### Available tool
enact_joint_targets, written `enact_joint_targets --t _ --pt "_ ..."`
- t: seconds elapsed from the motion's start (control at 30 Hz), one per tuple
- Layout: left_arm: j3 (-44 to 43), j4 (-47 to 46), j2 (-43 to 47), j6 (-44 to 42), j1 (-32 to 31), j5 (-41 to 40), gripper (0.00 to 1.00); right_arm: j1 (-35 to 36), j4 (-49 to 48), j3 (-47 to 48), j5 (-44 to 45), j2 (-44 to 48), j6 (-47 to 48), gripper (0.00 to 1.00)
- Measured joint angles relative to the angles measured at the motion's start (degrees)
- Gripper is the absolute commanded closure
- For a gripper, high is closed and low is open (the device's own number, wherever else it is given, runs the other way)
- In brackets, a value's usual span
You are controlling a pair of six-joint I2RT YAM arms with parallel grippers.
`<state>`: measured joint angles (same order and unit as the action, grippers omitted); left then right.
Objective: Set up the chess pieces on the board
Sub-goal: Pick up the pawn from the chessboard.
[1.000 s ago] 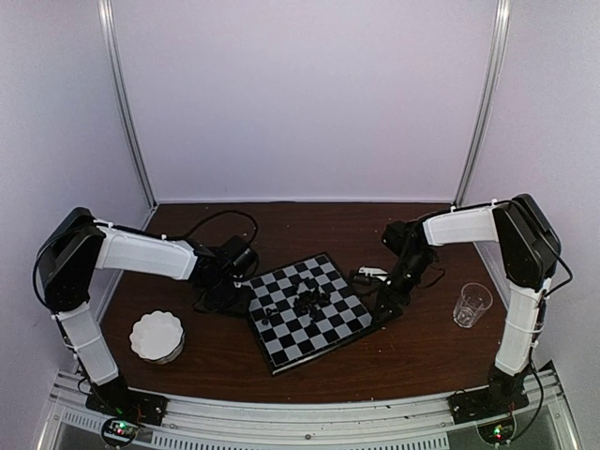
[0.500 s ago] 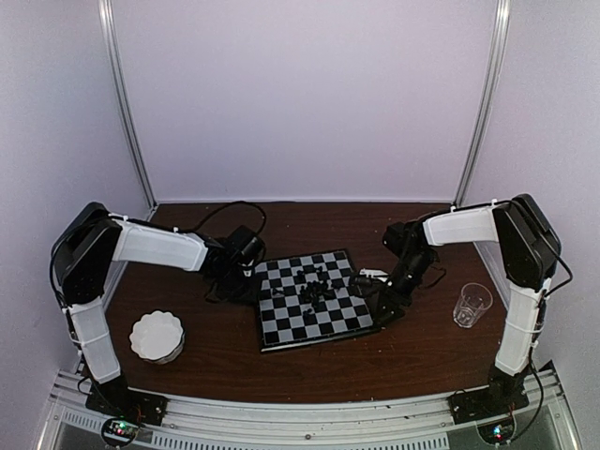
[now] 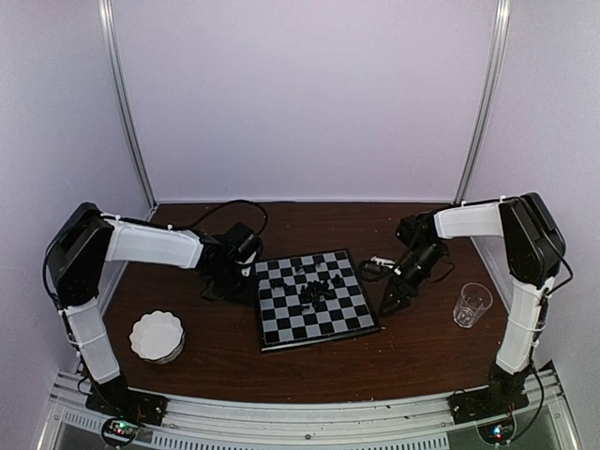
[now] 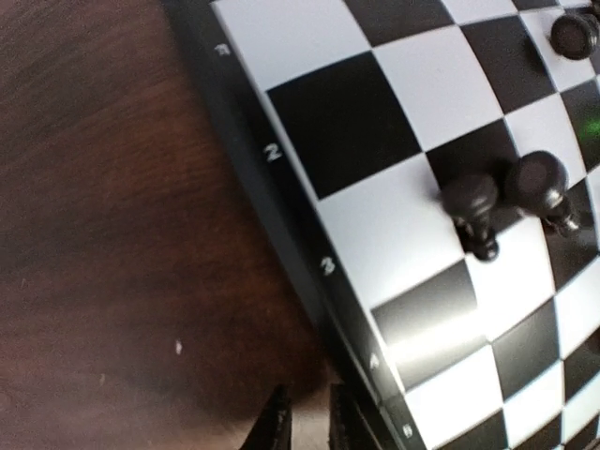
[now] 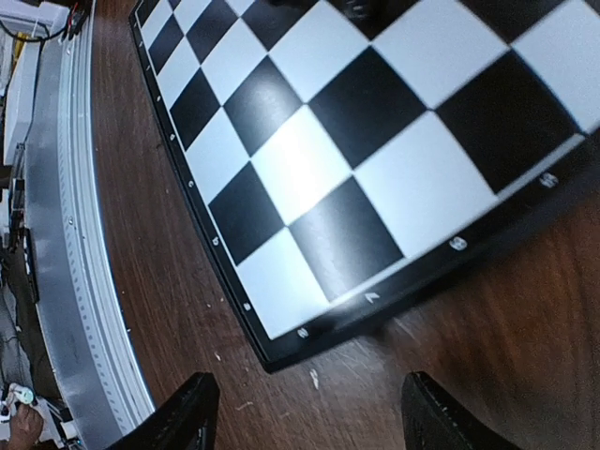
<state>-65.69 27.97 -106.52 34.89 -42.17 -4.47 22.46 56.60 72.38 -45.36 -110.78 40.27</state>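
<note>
The left fingers (image 4: 278, 424) are close together with only a thin gap. They sit low, right at the dark rim of the board (image 3: 291, 323), on its left side. I cannot tell if they pinch the rim or just touch it. The right fingers (image 5: 192, 417) are wide apart and hold nothing. They hang over the brown counter (image 3: 422, 356), just off the right side of the board, near its corner.

The board lies flat in the middle of the counter, between the two arms. The chess pieces (image 3: 314, 286) are all on it, but many are bunched up in a small black clump near the middle, and several stand apart from it. In the left wrist view two of them (image 4: 473, 202) stand very close, almost touching. No piece is lined up along an edge row. A white dish (image 3: 157, 336) sits near the left arm, and a clear glass (image 3: 472, 304) near the right arm. Both are away from the board.

I think the job is only at the start. The board looks ready, but the sorting has not begun. Next, one arm has to reach into the clump and pick one tiny piece. The fingers must come down gently around just that one, or they may knock its neighbours over. Then the piece has to go upright on a square in an edge row.
</note>
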Motion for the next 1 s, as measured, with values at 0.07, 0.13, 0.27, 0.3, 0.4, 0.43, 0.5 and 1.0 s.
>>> enact_joint_targets --t 0.07,0.13,0.27,0.3,0.4,0.43,0.5,1.0 --pt "0.0 1.5 2.0 -1.5 0.1 0.6 0.67 -2.5 0.8 0.6 -0.5 0.6 0.0 0.29" --pt "-1.2 4.1 4.4 -3.5 0.1 1.3 0.61 -4.7 1.9 1.7 -0.8 2.1 0.0 0.28" --pt "-7.1 7.8 6.9 -8.8 0.2 3.3 0.51 -6.7 2.5 3.7 0.6 8.0 -0.2 0.29" --pt "-9.3 8.8 6.8 -10.2 0.3 4.3 0.5 -6.7 2.3 3.8 0.8 10.1 -0.7 0.29" --pt "-16.1 11.1 5.8 -13.7 1.1 7.7 0.46 -6.5 0.9 3.8 0.8 15.4 -2.2 0.33" --pt "-18.5 11.5 5.0 -15.0 1.4 8.9 0.46 -6.4 0.4 3.8 0.8 16.7 -2.6 0.35" --pt "-23.4 12.2 2.5 -17.4 2.1 11.3 0.46 -6.3 -0.5 3.7 0.5 18.5 -3.3 0.37" --pt "-34.5 21.0 -11.4 -21.4 7.4 16.7 0.53 -6.3 -11.5 -8.2 -0.6 24.3 -6.2 0.39"
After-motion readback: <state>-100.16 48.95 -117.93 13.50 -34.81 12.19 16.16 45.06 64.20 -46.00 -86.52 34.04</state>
